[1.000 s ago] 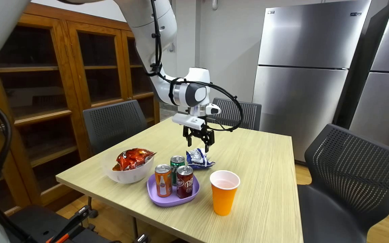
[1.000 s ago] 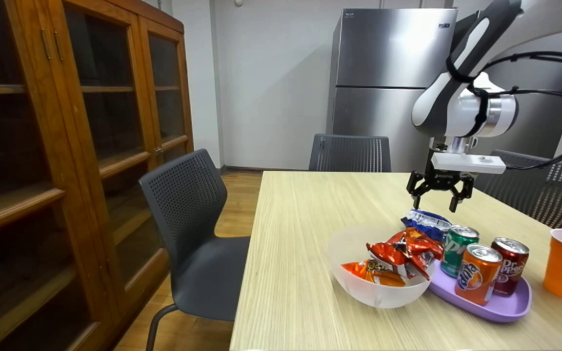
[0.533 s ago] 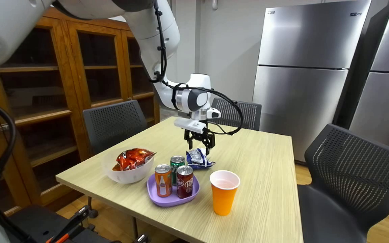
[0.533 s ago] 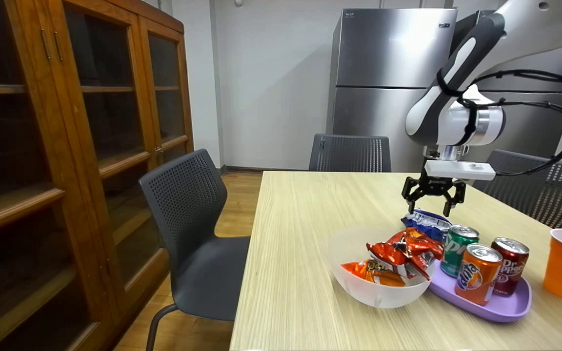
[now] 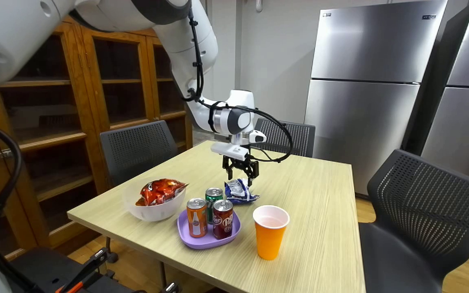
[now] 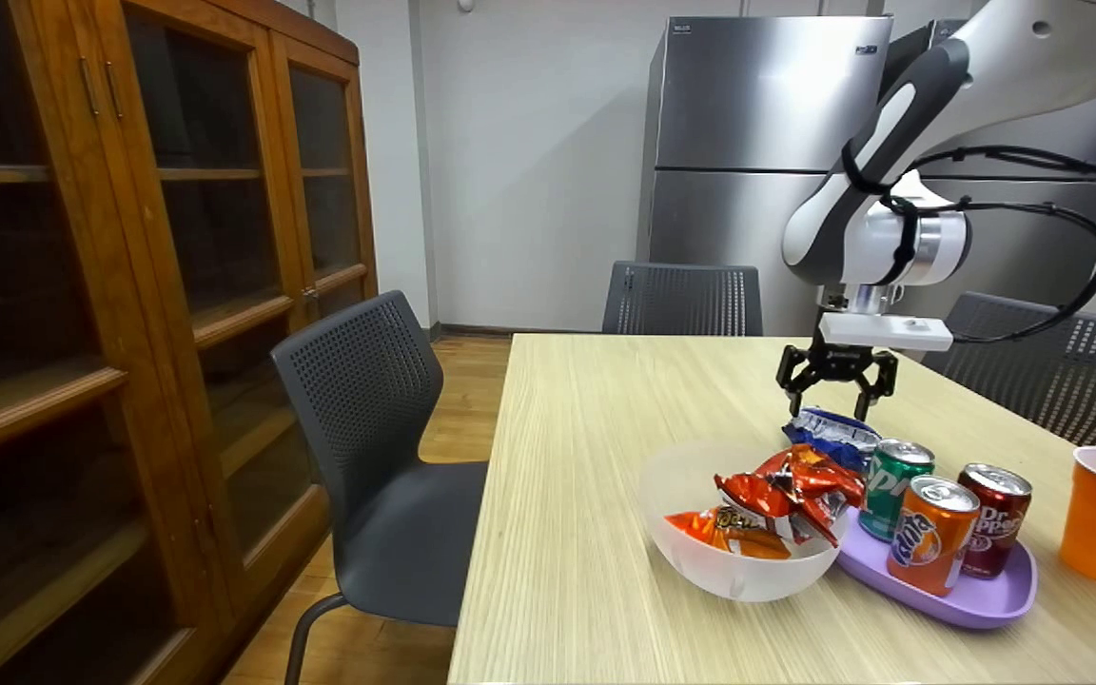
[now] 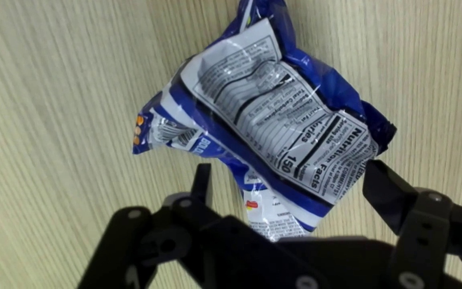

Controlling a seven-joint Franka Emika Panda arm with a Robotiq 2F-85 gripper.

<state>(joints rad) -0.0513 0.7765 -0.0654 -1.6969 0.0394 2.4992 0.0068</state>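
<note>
Both exterior views stand back and look a bit down over the bench (image 5: 307, 195), toward the silver fridge (image 6: 767, 109). The wrist view looks down from close above the blue bag (image 7: 271, 120), which all three views share.

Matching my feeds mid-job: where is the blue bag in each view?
In an exterior view: blue bag, below centre.
In an exterior view: blue bag, right of centre, lower half.
Wrist view: blue bag, middle, reaching the top edge.
Landmark in all three: the open claw.
</note>
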